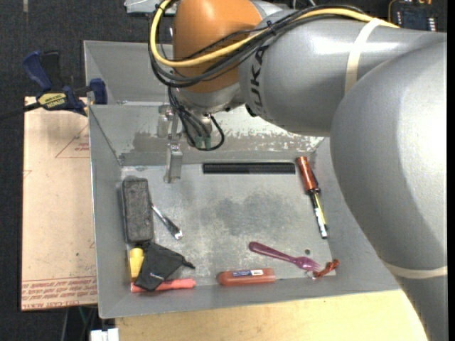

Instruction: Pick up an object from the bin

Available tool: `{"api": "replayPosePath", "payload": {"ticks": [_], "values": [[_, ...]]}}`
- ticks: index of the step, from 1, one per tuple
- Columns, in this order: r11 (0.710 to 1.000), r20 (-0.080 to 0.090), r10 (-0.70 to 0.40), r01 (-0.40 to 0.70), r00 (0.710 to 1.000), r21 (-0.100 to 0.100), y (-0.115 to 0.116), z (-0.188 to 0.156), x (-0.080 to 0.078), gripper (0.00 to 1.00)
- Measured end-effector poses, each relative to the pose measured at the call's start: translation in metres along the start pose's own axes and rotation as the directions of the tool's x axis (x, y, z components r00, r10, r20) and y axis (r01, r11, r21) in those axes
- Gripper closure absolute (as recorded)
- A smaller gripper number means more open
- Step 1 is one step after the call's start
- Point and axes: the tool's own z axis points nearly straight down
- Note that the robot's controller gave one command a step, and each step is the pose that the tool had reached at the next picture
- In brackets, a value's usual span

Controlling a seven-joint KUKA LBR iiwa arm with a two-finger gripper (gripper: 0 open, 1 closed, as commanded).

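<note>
The gripper (173, 175) hangs at the upper left of the bin (106, 190), low over bare floor, holding nothing visible; whether it is open or closed cannot be told. The grey block (136, 208) lies just below it and slightly left, apart from it. A black bar (249, 168) lies to its right. The arm (355, 84) covers the bin's right side, past the screwdriver (306, 174).

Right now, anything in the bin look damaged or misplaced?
Nothing stands out: the dark grey rectangular block, black flat strip and red-handled screwdriver lie apart on the floor of the grey metal bin, with no visible spill.
</note>
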Motion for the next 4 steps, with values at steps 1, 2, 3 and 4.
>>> {"api": "replayPosePath", "payload": {"ticks": [1, 2, 3, 4], "values": [[1.000, 0.000, 0.000, 0.000, 1.000, 0.000, 0.000, 0.000, 0.000, 0.00], [1.000, 0.002, -0.014, 0.014, 1.000, 0.000, 0.001, 0.002, 0.000, 0.00], [0.968, 0.001, -0.251, 0.251, 0.968, -0.002, 0.014, 0.027, 0.023, 0.00], [0.994, 0.008, -0.107, 0.107, 0.994, -0.002, 0.042, 0.102, 0.027, 0.00]]}}
